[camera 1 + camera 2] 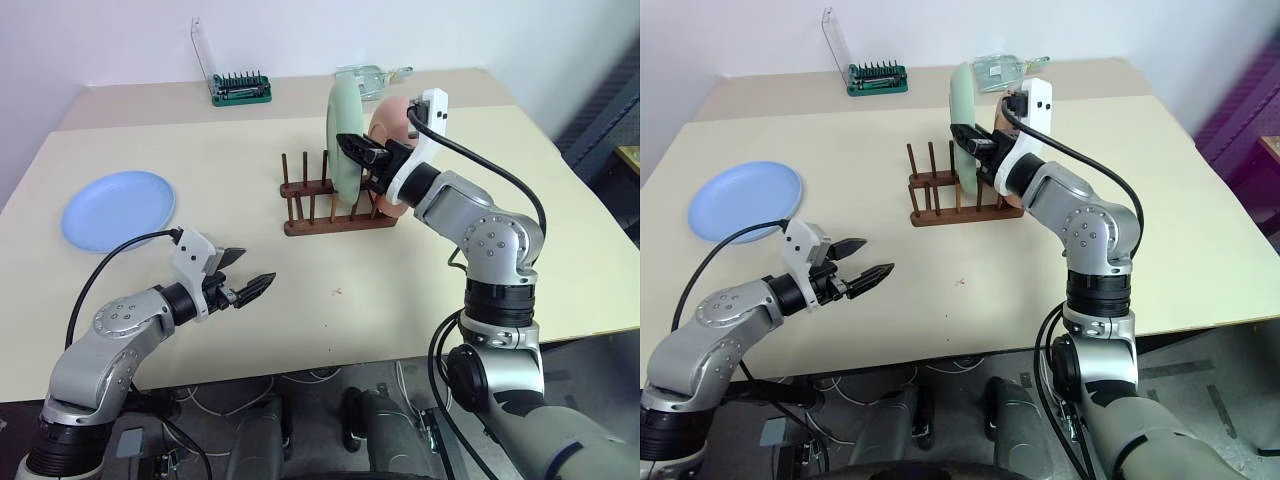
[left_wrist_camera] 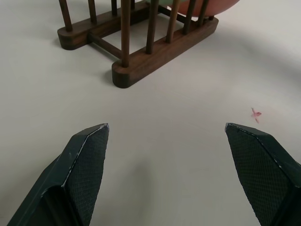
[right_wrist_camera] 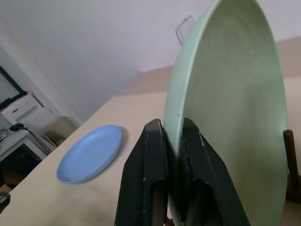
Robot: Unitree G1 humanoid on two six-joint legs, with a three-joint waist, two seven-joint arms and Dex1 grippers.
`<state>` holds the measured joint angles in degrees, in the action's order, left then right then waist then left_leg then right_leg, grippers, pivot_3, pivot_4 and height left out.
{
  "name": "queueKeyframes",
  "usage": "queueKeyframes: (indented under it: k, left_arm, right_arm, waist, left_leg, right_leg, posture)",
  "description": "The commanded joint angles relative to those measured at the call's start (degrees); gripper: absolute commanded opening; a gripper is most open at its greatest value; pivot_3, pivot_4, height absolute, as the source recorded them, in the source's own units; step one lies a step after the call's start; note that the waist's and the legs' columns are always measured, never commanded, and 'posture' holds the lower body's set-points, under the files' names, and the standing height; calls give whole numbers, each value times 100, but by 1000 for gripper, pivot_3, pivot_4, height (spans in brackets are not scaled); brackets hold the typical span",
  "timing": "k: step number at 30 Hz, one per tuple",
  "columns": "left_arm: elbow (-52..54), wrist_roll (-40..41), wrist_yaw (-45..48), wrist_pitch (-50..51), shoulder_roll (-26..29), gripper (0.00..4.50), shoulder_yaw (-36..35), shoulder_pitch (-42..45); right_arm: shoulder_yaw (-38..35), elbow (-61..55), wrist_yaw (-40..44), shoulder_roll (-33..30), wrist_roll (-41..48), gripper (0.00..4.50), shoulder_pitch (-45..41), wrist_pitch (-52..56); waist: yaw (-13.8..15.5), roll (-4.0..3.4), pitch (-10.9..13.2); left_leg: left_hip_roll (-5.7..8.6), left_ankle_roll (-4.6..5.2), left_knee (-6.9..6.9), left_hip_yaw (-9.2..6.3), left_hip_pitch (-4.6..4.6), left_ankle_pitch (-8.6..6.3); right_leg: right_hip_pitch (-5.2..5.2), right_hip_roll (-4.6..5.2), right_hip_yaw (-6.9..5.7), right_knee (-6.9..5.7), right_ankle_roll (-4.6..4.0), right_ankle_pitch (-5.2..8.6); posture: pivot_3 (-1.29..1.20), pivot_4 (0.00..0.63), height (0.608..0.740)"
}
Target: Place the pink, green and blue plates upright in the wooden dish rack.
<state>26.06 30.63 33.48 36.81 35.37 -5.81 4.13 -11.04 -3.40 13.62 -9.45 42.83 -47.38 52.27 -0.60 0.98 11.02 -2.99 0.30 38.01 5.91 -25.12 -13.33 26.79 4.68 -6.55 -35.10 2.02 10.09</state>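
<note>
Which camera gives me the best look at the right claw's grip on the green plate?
The right wrist view: its fingers pinch the rim of the green plate at close range. Both eye views show the right claw holding the plate upright over the wooden dish rack, the contact small. The left wrist view doesn't show the grip.

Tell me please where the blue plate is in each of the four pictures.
Left eye view: blue plate, far left, flat on the table.
Right eye view: far left too.
Left wrist view: not in it.
Right wrist view: lower left, beyond the right hand.
Shared landmark: green plate.
</note>
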Motion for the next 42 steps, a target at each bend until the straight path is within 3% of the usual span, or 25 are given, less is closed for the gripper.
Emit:
queueKeyframes:
  k: [1, 6, 15, 21, 22, 25, 35, 42]
  left_arm:
    - [274, 20, -33, -47, -40, 4119, -65, -45]
    - [270, 15, -38, -41, -93, 4119, -36, -57]
    - [189, 33, -10, -22, -140, 4119, -50, 19]
    - [70, 93, -6, -63, -180, 4119, -197, 42]
    - [-179, -17, -377, -133, -337, 4310, -426, 203]
    - [-775, -253, -1381, -277, -753, 4310, -1063, 702]
    - [-1629, 27, -4896, 512, -1590, 4310, -3717, 2097]
    - [-1901, 750, -5418, 1729, -1740, 4310, -4348, 2184]
  right_arm:
    - [-73, -88, -17, 50, 123, 773, -238, -23]
    - [56, -191, 31, -91, -53, 3106, -286, -161]
    - [1152, -545, 680, -1126, -1613, 3106, -336, -1321]
    - [1518, -454, 1081, -1443, -2447, 3106, -437, -2315]
    - [1694, -549, 1341, -1523, -2614, 3138, -484, -2645]
    - [2080, -706, 2022, -1590, -2856, 3138, -574, -3365]
    - [2405, -177, 2514, -1321, -3438, 3138, -611, -4334]
    - [2453, -175, 2702, -1166, -3560, 3138, -500, -4457]
  waist:
    - [-7, 0, 0]
    - [-7, -1, 0]
    - [-6, -1, 1]
    - [-11, -2, 1]
    - [-9, -3, 2]
    - [-5, 0, 0]
    - [-5, 13, -5]
    - [21, 18, -7]
  left_leg:
    - [0, 0, 0, 0, 0, 0]
    - [0, 0, 0, 0, -3, 0]
    - [3, 0, 1, -1, -14, 0]
    - [3, 0, 1, 1, -17, 0]
    - [3, 1, 1, 1, -17, 0]
    - [5, 1, 6, -2, -20, 1]
    - [7, 2, 13, 0, -19, 1]
    - [6, 0, 21, -2, -16, 2]
  right_leg:
    - [0, 0, 0, 0, 1, 0]
    - [3, 0, 0, 0, 15, -8]
    - [13, 2, 0, 1, 2, 2]
    - [20, -1, 0, 0, 3, 2]
    - [20, -2, 0, 0, 5, 1]
    - [20, -8, -1, -3, 20, -9]
    - [12, 2, -1, -7, 22, -17]
    - [-2, 0, -14, -9, 22, -16]
  posture:
    - [0, 150, 730]
    - [0, 150, 730]
    - [0, 150, 730]
    - [0, 150, 730]
    - [0, 150, 730]
    - [0, 150, 730]
    - [0, 150, 730]
    - [0, 150, 730]
